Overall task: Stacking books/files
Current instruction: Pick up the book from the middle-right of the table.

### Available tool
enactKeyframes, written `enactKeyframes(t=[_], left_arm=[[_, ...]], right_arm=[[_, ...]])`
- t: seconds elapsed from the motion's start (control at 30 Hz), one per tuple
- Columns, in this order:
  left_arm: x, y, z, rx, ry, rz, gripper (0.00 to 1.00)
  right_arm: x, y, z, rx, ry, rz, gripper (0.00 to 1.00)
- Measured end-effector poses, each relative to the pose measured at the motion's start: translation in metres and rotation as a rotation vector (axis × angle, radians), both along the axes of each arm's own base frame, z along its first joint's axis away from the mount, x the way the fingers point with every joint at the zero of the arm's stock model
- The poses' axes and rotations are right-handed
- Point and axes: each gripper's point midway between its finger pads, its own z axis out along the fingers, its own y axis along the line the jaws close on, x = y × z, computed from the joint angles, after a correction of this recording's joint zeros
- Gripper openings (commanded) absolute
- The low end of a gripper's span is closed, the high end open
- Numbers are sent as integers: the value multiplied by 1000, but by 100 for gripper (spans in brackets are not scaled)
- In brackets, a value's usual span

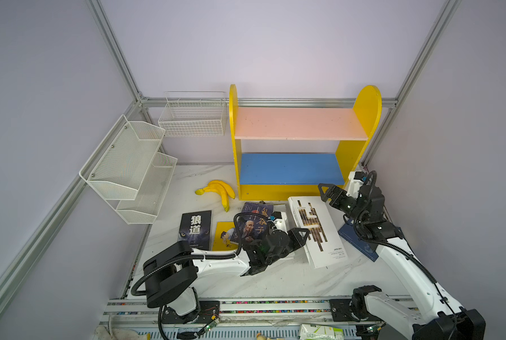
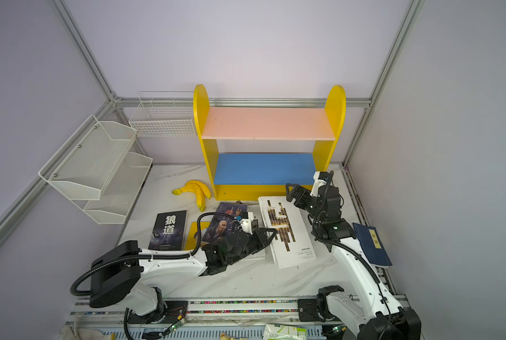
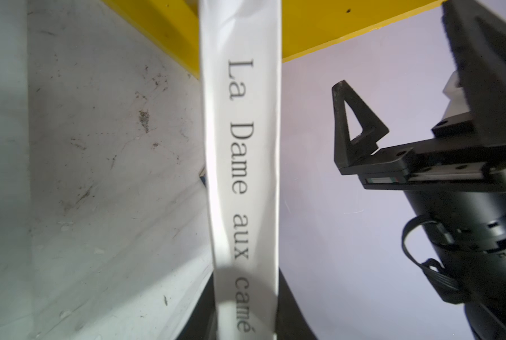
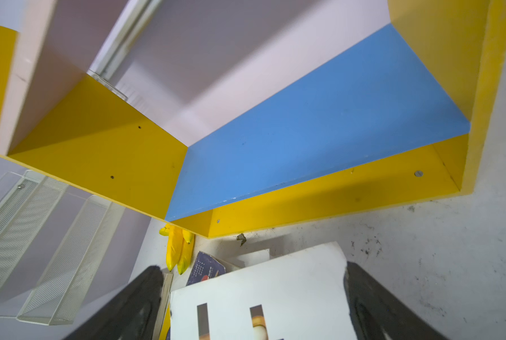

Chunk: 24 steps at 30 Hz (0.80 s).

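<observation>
The large white photo-cover book [image 1: 319, 232] is held up off the table right of centre, its far end near the shelf. My left gripper [image 1: 302, 235] is shut on its left edge. In the left wrist view the lettered spine [image 3: 243, 176] runs up from between the jaws. My right gripper [image 1: 327, 194] hovers open over the book's far end, and the right wrist view shows a finger either side of the white corner [image 4: 257, 282]. The black wolf-eyed book [image 1: 195, 230], yellow cartoon book [image 1: 223, 235] and dark old-man portrait book [image 1: 253, 222] lie to the left. A navy book with a yellow label [image 2: 371, 244] sits under the right arm.
A yellow shelf unit [image 1: 235, 141] with pink and blue boards stands at the back, close to the white book's far end. Bananas [image 1: 219, 190] lie left of it. White mesh racks [image 1: 128, 167] hang on the left wall, and a wire basket on the back wall.
</observation>
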Motion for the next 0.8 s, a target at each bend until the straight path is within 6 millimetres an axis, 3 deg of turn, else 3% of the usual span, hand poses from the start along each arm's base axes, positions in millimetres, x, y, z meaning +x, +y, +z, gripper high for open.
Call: enactKeyframes(t=[0.2, 0.33, 0.63, 0.8], left_arm=[[2, 34, 56, -43, -111, 83, 29], [22, 57, 78, -43, -188, 170, 29], [94, 109, 72, 8, -240, 388, 28], [132, 120, 59, 28, -238, 453, 27]], right_arm=[[-11, -2, 20, 11, -23, -3, 97], [-14, -3, 31, 20, -34, -5, 97], [-15, -3, 32, 41, -16, -11, 97], [-11, 0, 9, 77, 32, -7, 97]])
